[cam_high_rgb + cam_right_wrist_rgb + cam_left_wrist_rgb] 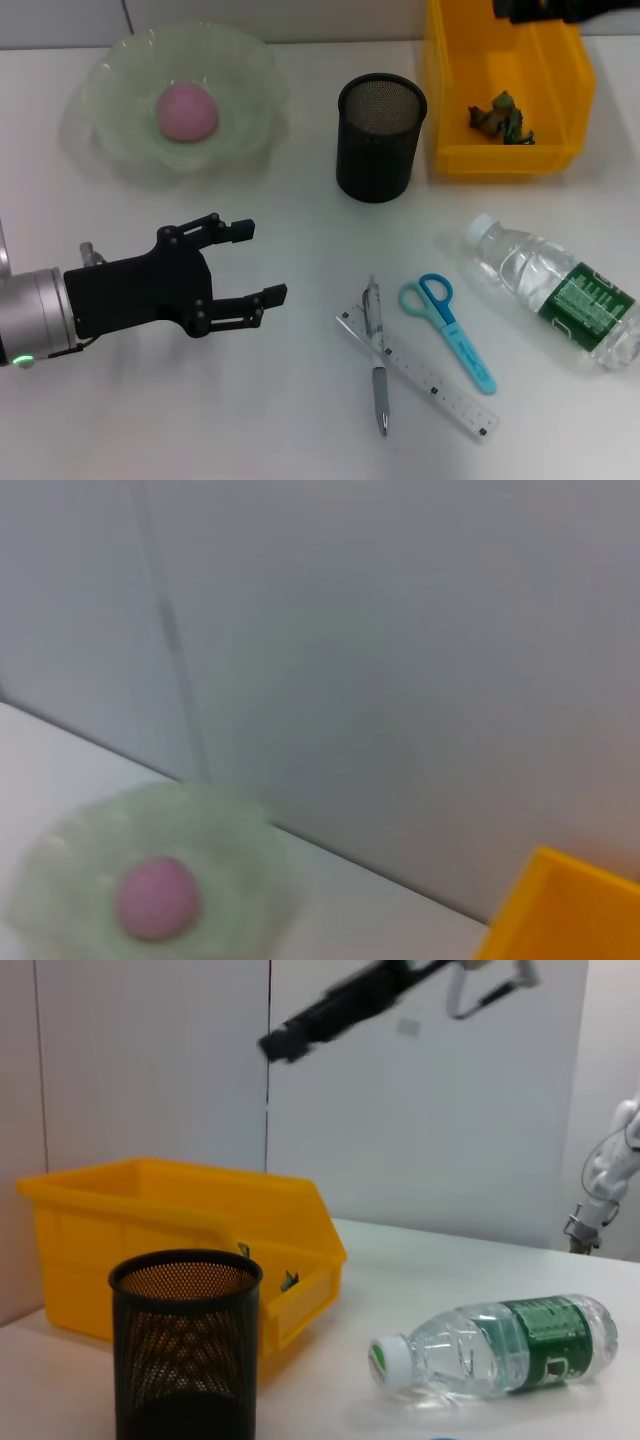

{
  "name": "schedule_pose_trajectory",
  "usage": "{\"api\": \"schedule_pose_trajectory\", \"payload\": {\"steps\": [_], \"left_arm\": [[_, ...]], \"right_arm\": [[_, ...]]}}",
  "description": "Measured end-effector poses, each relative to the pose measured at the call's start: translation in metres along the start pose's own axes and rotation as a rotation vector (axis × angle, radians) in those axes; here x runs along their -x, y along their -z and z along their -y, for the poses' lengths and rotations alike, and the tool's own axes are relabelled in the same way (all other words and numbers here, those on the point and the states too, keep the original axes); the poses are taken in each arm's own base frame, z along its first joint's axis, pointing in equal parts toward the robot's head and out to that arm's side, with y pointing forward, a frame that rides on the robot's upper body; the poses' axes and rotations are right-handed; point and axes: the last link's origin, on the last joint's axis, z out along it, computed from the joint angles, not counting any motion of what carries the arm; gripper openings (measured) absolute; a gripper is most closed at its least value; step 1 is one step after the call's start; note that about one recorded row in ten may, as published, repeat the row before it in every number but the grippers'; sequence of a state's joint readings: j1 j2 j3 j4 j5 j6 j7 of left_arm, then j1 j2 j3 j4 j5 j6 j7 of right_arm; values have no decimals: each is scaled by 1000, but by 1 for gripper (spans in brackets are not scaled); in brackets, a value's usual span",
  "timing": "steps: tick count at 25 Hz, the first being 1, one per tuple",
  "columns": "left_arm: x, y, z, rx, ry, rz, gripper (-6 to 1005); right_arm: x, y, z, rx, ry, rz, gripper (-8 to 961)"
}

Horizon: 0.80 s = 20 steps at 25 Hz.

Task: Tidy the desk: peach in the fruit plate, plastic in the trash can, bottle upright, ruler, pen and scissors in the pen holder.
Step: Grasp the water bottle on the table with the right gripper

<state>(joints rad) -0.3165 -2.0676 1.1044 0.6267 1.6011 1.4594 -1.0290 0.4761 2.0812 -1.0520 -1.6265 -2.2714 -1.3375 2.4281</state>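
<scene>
Pink against pale green glass, the peach point(186, 111) lies in the plate point(120, 70) at the upper left of the head view. Right of the plate, upper centre, the black mesh holder point(380, 137) stands upright. At the upper right is the yellow bin point(452, 90), with a crumpled greenish plastic scrap point(503, 118) on its floor.

Lower centre, the pen point(378, 358) and the clear ruler point(420, 375) cross each other on the white desk point(280, 420); which one is on top I cannot tell. Just right of them lie the blue scissors point(448, 322), handles toward the holder, near but apart from the pen. Further right the bottle point(555, 292) lies on its side, white cap pointing to the upper left, green label around its middle.

At the lower left the left gripper point(258, 263) hangs over bare desk below the plate, its fingers point(250, 305) spread wide with nothing between them, pointing right toward the pen.

At the top right edge, only a dark part of the right arm point(560, 8) shows above the bin; whether its gripper is wide or narrow I cannot tell.

The left wrist view shows the holder point(185, 1345) before the bin point(190, 1230), the lying bottle point(495, 1348) beside them, and the right arm point(350, 1000) high above.
</scene>
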Motion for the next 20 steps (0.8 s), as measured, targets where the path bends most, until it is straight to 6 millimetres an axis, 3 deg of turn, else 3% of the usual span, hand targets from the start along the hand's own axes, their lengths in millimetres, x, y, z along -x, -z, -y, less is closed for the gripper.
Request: {"api": "schedule_pose_trajectory", "payload": {"steps": [4, 10, 15, 20], "left_arm": [[-1, 0, 0, 3, 4, -4, 858], [-4, -2, 1, 10, 4, -10, 858], [-6, -2, 2, 13, 5, -11, 858], [-4, -2, 1, 14, 11, -8, 857]], "right_arm": [[-19, 27, -11, 58, -69, -7, 766], [-37, 52, -29, 19, -88, -299, 844], [-43, 56, -37, -38, -65, -552, 840], [-52, 43, -47, -30, 24, -688, 837]]}}
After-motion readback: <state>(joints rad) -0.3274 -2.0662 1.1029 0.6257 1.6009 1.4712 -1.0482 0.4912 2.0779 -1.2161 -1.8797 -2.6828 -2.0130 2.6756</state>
